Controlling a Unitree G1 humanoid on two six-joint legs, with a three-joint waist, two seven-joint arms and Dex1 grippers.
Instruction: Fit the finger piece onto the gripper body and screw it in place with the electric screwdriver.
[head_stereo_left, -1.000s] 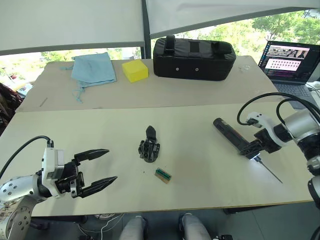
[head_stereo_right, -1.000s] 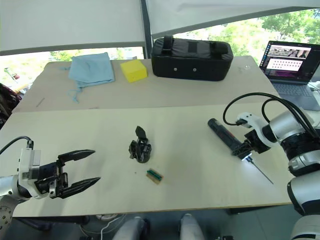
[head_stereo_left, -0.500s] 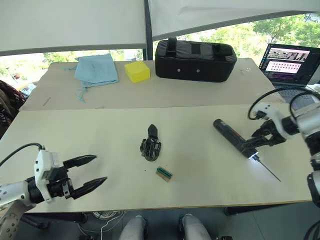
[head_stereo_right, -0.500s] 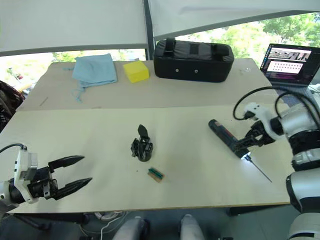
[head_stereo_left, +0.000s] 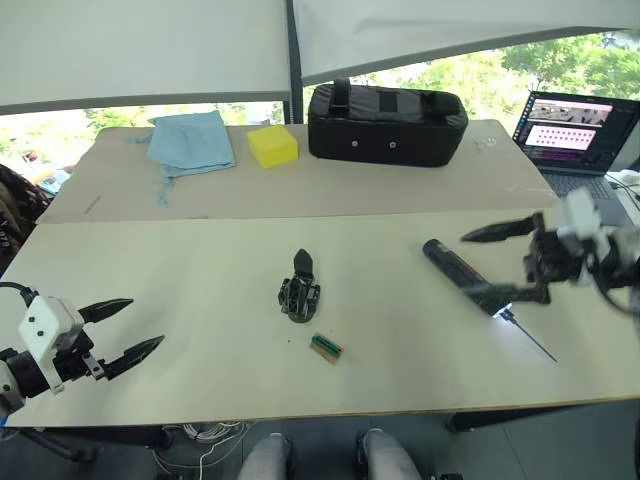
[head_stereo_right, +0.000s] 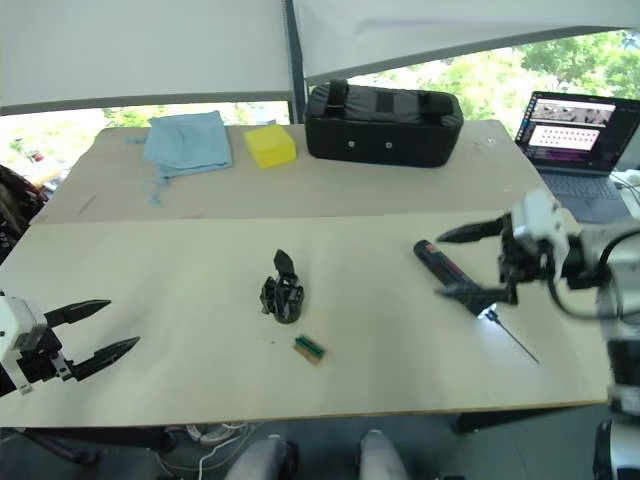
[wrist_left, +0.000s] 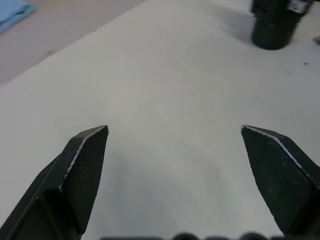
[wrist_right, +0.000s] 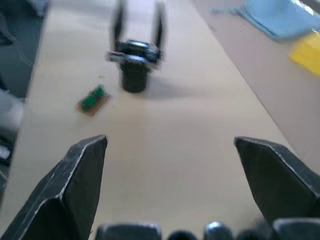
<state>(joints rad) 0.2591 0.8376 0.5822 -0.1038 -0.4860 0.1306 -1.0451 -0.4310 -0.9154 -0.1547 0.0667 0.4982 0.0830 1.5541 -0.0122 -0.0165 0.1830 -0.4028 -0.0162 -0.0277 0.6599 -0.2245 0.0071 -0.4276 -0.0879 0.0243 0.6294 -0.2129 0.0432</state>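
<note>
The long dark pen-shaped electric screwdriver (head_stereo_left: 468, 277) lay just beside the right gripper (head_stereo_left: 500, 263) (fingers spread wide, holding nothing).

Electric screwdriver (head_stereo_left: 462, 276) right of gripper body (head_stereo_left: 299, 291)

Table (head_stereo_left: 200, 270): pale matt wood-look board, smooth. Electric screwdriver (head_stereo_left: 462, 272): dark matt plastic barrel, thin bright metal bit. Gripper body (head_stereo_left: 299, 293): black matt plastic. Small block (head_stereo_left: 326, 348): green face, brown edge. Black bag (head_stereo_left: 387, 119): woven fabric, matt. Blue cloth (head_stereo_left: 190, 141): soft, creased. Yellow block (head_stereo_left: 272, 145): matt, sponge-like. Left gripper (head_stereo_left: 122, 329) fingers (wrist_left: 82, 165): black matt plastic, pale worn edges.
</note>
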